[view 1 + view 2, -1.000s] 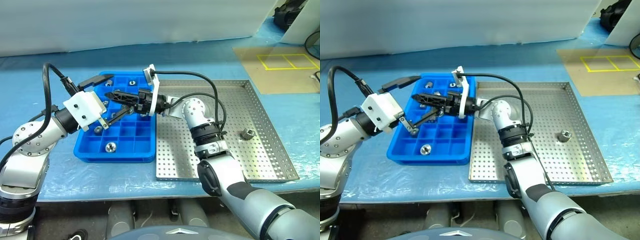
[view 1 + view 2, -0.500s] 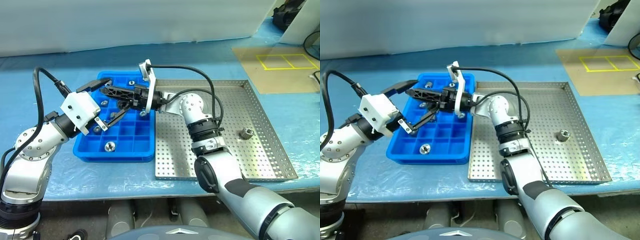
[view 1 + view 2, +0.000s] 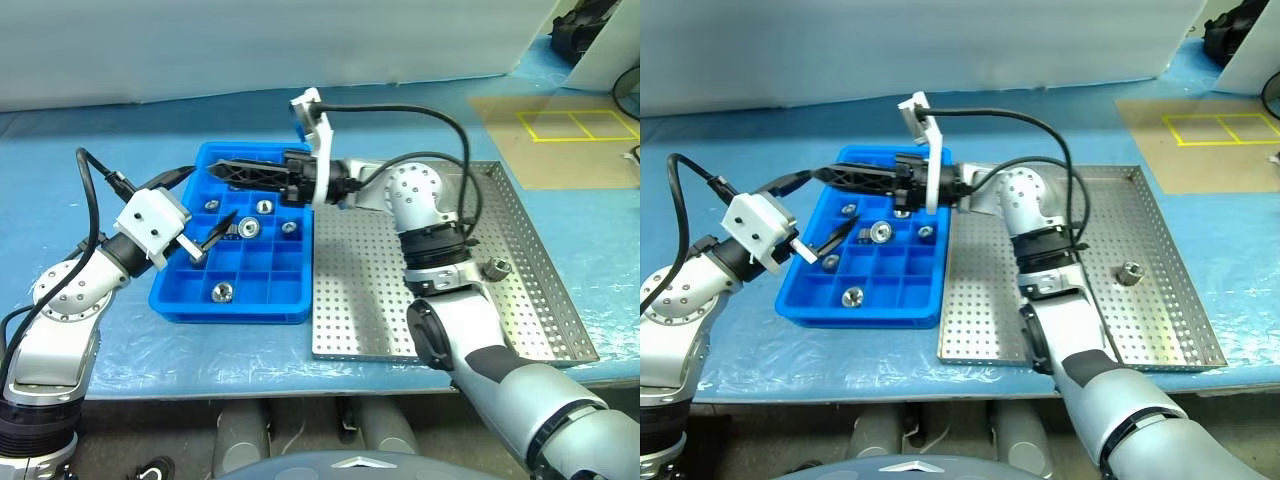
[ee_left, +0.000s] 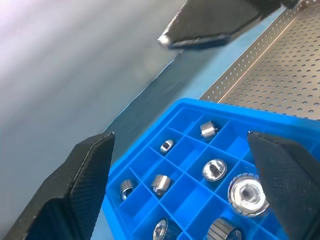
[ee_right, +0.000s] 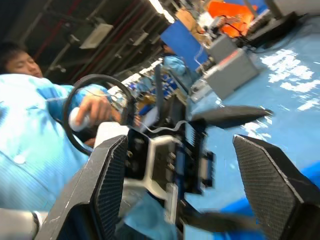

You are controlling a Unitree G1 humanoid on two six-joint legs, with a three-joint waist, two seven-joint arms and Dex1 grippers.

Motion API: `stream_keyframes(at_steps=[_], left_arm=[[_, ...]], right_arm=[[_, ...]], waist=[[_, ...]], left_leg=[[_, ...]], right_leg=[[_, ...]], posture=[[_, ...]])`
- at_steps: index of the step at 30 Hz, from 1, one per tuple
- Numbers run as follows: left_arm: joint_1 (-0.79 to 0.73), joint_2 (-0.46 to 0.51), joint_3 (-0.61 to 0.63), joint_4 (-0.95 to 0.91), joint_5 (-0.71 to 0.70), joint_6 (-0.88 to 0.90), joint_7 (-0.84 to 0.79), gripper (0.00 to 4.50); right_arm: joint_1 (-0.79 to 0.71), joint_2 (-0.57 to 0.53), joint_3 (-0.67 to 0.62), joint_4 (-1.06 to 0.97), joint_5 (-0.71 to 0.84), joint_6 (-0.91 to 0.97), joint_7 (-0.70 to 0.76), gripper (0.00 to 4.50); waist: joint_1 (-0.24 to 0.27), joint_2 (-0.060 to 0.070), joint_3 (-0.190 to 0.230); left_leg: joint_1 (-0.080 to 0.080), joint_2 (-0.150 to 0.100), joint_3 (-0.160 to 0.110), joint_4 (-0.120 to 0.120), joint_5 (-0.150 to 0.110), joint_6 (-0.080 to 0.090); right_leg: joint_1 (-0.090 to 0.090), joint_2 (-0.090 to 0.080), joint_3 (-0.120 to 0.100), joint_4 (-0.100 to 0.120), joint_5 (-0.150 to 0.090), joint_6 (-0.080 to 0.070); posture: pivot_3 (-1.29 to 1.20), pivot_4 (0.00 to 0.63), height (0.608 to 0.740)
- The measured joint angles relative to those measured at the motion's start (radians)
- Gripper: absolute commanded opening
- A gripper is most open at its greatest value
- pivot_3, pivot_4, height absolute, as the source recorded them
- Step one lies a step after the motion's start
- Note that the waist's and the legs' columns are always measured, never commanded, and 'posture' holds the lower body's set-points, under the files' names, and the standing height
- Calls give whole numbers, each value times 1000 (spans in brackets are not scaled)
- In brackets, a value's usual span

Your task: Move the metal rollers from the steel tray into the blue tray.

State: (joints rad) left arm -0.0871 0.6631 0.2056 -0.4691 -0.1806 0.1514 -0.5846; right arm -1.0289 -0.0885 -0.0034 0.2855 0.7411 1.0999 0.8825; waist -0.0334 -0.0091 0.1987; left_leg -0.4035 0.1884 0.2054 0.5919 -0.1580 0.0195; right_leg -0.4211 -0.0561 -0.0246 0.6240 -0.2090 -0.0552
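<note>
Rollers (image 4: pixel 209 170) partly cropped in blue tray (image 4: pixel 150 150).

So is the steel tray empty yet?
No. One metal roller still sits on the steel tray near its right rim.

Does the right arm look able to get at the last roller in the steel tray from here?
Probably yes. The roller lies alone on the steel tray, nothing over it, and the right gripper, open and empty over the blue tray, would need to swing back.
</note>
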Motion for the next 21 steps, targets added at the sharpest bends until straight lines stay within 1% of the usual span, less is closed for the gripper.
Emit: stream_keyframes(at_steps=[2, 5, 7, 10, 11, 13, 15, 16, 18, 21], left_arm=[[3, -2, 0, -2, -1, 0, 0, 4458], [2, -6, 0, 0, -2, -1, 1, 4458], [-1, -6, 0, 13, -1, -3, 2, 4458], [-39, -5, 17, 55, -8, 1, 7, 4458], [-67, -1, 30, 70, -14, 7, 9, 4458], [-144, 23, 56, 110, -21, 32, 19, 4458], [-230, 53, 106, 153, -37, 75, 41, 4458], [-256, 65, 132, 164, -48, 96, 49, 4458], [-279, 84, 170, 183, -71, 132, 53, 4458], [-281, 94, 204, 193, -118, 189, 43, 4458]], right_arm=[[32, -30, 23, 0, -21, -14, 15, 3438], [42, -44, 32, 1, -52, -49, 16, 3438], [42, -38, 37, 9, -72, -76, 9, 3438], [42, 6, 52, 17, -118, -145, -24, 3438], [42, 24, 71, 17, -151, -191, -45, 3438], [45, 40, 157, 17, -261, -317, -91, 3438], [63, 40, 265, 20, -378, -437, -102, 3438], [75, 36, 292, 26, -406, -471, -99, 3438], [92, 28, 304, 44, -435, -508, -89, 3438], [94, -20, 323, 61, -489, -581, -54, 3438]], waist=[[-1, 0, 0], [-8, 0, 0], [-8, 0, 0], [-9, 0, 0], [-9, 0, 0], [-9, 0, 0], [-9, 0, 0], [-8, 0, 0], [-8, 0, 0], [-7, 0, 0]], left_leg=[[0, 0, 0, 0, 0, 0], [0, 1, 0, 0, 0, -1], [0, 1, 0, 0, 0, 0], [-1, 1, 0, 0, 0, 0], [0, 1, 0, 0, 0, 0], [-1, 2, 0, 0, 1, -2], [-1, 1, 0, 0, 2, -3], [-1, 1, 0, 0, 2, -2], [-2, 0, 0, 0, 1, -1], [-3, 0, 0, 1, 0, -1]], right_leg=[[0, 0, 0, 0, 0, 0], [-1, 1, 0, 0, 0, -1], [-1, 1, 0, 0, 0, -1], [-2, 1, 0, 0, 1, -1], [-2, 2, 0, 0, 1, -1], [-2, 2, 0, 1, 1, -2], [-2, 2, 0, 1, 1, -2], [-2, 2, 0, 0, 1, -2], [-2, 1, 1, 0, 1, -2], [-2, 1, 1, -1, 1, -2]], posture=[[-361, 150, 740], [-373, 150, 740], [-386, 150, 740], [-395, 150, 740], [-395, 150, 740], [-396, 150, 740], [-394, 150, 740], [-391, 150, 740], [-388, 150, 740], [-381, 150, 740]])
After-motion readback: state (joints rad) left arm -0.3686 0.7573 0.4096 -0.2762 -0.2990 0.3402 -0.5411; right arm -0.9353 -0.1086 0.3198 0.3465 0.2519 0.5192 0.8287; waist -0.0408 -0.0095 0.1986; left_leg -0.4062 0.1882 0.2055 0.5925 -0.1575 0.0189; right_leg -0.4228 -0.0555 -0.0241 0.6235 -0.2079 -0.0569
